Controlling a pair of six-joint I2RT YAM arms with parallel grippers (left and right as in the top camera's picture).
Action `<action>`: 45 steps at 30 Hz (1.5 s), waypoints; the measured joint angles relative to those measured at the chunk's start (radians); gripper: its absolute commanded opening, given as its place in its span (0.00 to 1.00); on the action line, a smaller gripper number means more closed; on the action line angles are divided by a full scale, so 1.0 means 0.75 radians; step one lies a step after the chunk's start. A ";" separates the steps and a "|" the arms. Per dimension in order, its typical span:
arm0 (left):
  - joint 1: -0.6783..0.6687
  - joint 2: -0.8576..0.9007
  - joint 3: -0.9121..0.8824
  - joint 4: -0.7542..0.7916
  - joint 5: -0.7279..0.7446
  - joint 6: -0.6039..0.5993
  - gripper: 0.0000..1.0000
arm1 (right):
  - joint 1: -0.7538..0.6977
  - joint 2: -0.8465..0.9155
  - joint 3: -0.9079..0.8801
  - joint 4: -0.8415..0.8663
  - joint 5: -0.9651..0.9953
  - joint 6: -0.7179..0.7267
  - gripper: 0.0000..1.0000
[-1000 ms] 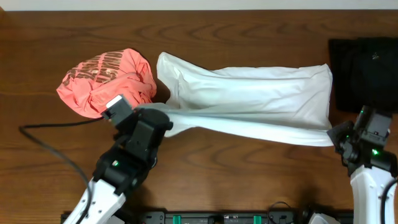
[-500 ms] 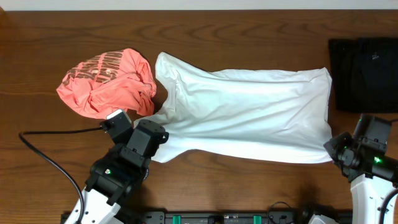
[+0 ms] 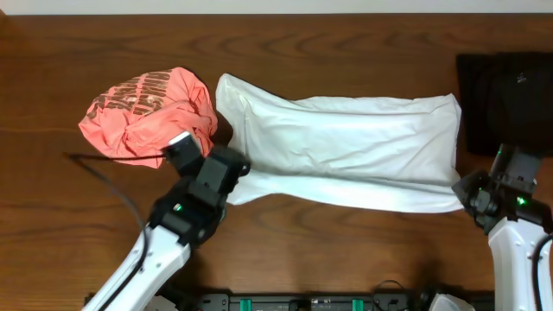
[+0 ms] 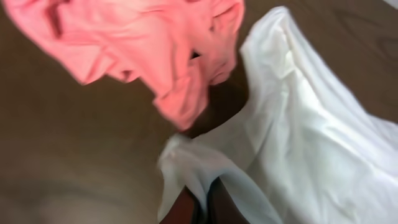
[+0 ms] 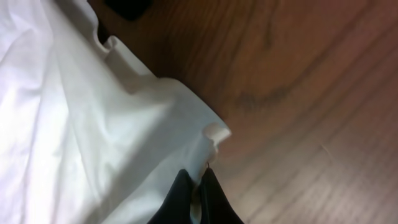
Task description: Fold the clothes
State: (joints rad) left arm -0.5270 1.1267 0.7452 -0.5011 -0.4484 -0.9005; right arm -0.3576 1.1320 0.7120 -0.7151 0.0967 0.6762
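Note:
A white garment point(image 3: 346, 147) lies stretched across the middle of the table. My left gripper point(image 3: 235, 166) is shut on its near left corner, the cloth pinched between the fingers in the left wrist view point(image 4: 202, 202). My right gripper point(image 3: 471, 192) is shut on its near right corner, seen in the right wrist view point(image 5: 199, 186). The near edge is lifted and drawn toward the far side. A crumpled pink garment point(image 3: 147, 112) lies at the left, close to the white one; it also shows in the left wrist view point(image 4: 143, 50).
A dark folded garment point(image 3: 505, 91) sits at the far right edge of the table. A black cable point(image 3: 104, 160) trails from the left arm over the wood point(image 3: 346, 250). A black rail runs along the near edge.
Both grippers moved down a little, carrying the white garment's near edge with them; the garment now looks narrower. The left arm shifted right.

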 measured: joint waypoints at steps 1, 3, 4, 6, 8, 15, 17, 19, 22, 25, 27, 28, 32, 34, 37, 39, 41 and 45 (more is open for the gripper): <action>0.000 0.043 0.000 0.047 -0.005 0.008 0.06 | 0.000 0.018 0.000 0.019 0.002 0.000 0.01; 0.000 0.104 0.001 0.113 -0.020 0.016 0.06 | 0.000 0.054 0.000 0.060 0.003 0.000 0.01; 0.000 0.142 0.001 0.149 -0.036 0.016 0.06 | 0.000 0.075 0.000 0.079 0.004 0.000 0.01; 0.001 0.186 0.001 0.194 -0.062 0.019 0.06 | 0.000 0.103 -0.001 0.118 0.006 0.000 0.01; 0.001 0.219 0.001 0.229 -0.094 0.020 0.06 | 0.000 0.134 0.000 0.164 0.006 0.000 0.01; 0.028 0.254 0.001 0.348 -0.184 0.025 0.06 | 0.000 0.251 0.000 0.280 0.006 0.000 0.01; 0.048 0.254 0.001 0.379 -0.191 0.026 0.06 | 0.000 0.287 0.000 0.299 0.006 0.000 0.01; 0.075 0.254 0.001 0.410 -0.191 0.031 0.06 | 0.000 0.333 0.001 0.329 0.004 0.000 0.01; 0.101 0.261 0.002 0.461 -0.191 0.041 0.06 | 0.000 0.391 0.000 0.379 -0.002 0.000 0.01; 0.119 0.291 0.002 0.510 -0.195 0.049 0.06 | 0.000 0.441 0.001 0.441 -0.006 0.000 0.01; 0.124 0.334 0.002 0.558 -0.200 0.050 0.06 | 0.000 0.464 0.001 0.463 -0.006 0.000 0.01; 0.125 0.360 0.002 0.581 -0.201 0.050 0.06 | 0.000 0.474 0.001 0.472 -0.006 0.000 0.01; 0.125 0.455 0.003 0.666 -0.210 0.051 0.06 | 0.000 0.502 0.001 0.482 -0.005 0.000 0.01; 0.126 0.495 0.003 0.693 -0.210 0.053 0.27 | 0.000 0.511 0.001 0.483 -0.004 0.000 0.03; 0.127 0.533 0.003 0.715 -0.215 0.054 0.73 | -0.001 0.514 0.001 0.491 0.001 0.007 0.25; 0.127 0.543 0.003 0.715 -0.216 0.057 0.87 | -0.001 0.514 0.001 0.506 0.007 -0.009 0.46; 0.127 0.543 0.003 0.729 -0.217 0.078 0.92 | -0.001 0.514 0.001 0.527 0.009 -0.010 0.57; 0.127 0.543 0.003 0.769 -0.220 0.158 1.00 | -0.001 0.514 0.001 0.595 -0.024 -0.067 0.71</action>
State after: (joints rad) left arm -0.4316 1.5337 0.7471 0.0757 -0.6136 -0.7822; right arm -0.3580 1.5177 0.7124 -0.2687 0.0788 0.6262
